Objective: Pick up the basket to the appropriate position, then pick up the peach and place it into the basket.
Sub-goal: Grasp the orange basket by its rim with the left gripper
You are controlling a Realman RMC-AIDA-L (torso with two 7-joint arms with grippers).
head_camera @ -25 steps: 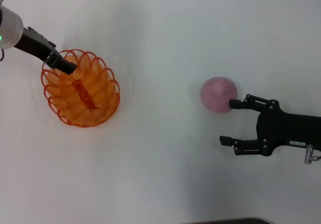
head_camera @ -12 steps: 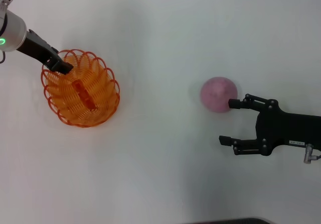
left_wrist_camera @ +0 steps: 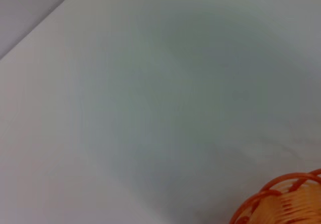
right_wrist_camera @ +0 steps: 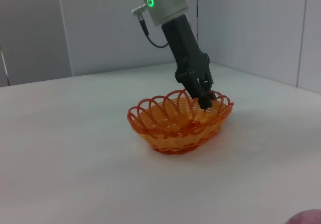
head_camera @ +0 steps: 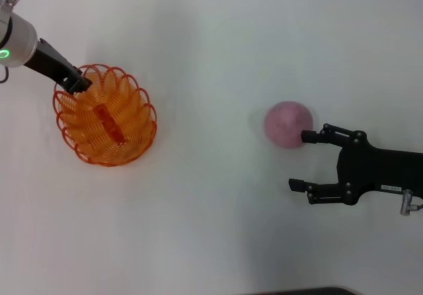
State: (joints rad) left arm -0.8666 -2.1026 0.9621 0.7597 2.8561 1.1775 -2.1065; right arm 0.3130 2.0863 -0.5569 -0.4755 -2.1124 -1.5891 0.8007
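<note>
the left end effector (head_camera: 79, 83) is pinching the basket (head_camera: 106, 116) rim at upper left, positioning it on the desk (head_camera: 211, 43). the right end effector (head_camera: 299, 161) is waiting spread apart beside the peach (head_camera: 288, 124) at centre right; next it needs to centre on the peach and close.

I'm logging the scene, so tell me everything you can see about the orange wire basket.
The oval orange wire basket has a rim of scalloped loops, open woven sides and what looks like a plastic coating. It stands upright on the white table, on the robot's left side, and holds no fruit. The left gripper has its tip at the far rim; the right wrist view shows it reaching down onto the rim loops. The basket stands well apart from the dusty-pink round peach.
</note>
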